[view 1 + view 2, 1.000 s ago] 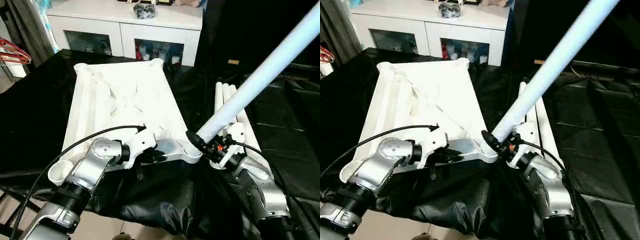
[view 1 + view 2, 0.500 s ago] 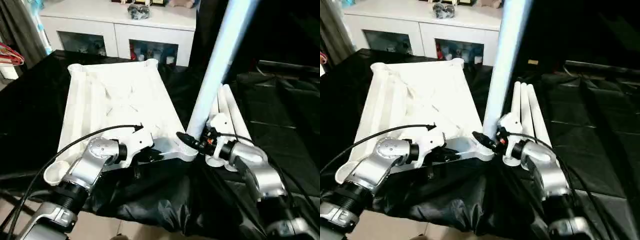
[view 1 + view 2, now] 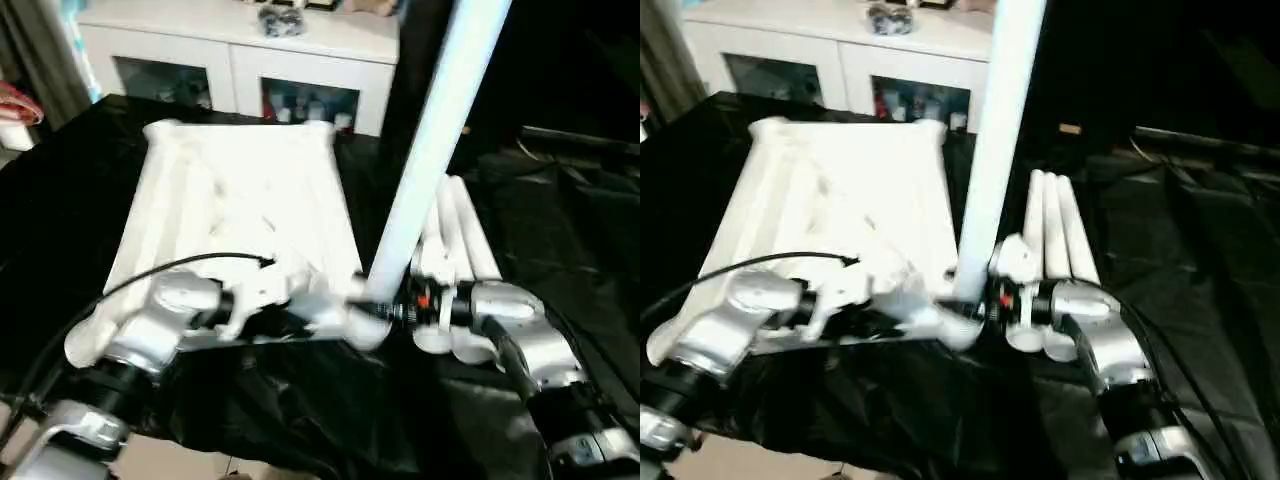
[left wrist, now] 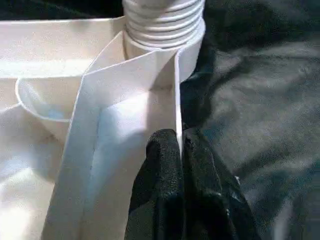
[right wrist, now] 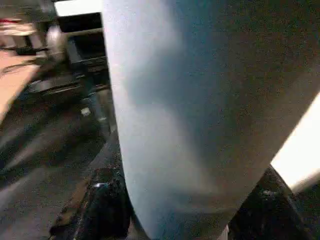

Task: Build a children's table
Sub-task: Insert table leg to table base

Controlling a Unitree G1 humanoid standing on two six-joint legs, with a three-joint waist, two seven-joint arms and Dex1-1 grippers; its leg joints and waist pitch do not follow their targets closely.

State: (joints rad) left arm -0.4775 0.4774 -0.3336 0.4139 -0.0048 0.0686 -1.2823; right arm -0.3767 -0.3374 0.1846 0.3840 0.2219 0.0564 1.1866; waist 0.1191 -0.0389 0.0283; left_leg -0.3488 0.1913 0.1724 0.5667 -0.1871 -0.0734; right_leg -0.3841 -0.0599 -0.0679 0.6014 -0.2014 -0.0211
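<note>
Black sheeting underlies the tabletop (image 3: 240, 190); left fingers (image 4: 167, 170) pinch its rim; right fingers (image 5: 100, 210) clasp an upright leg (image 3: 430, 160).

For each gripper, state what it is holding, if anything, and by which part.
Left gripper: jaws pinch a thin edge wall of the tabletop by the near corner socket. Right gripper: jaws clamp the raised leg near its lower, threaded end.

- No readable text, labels, brands, numbers or signs on anything in view.
</note>
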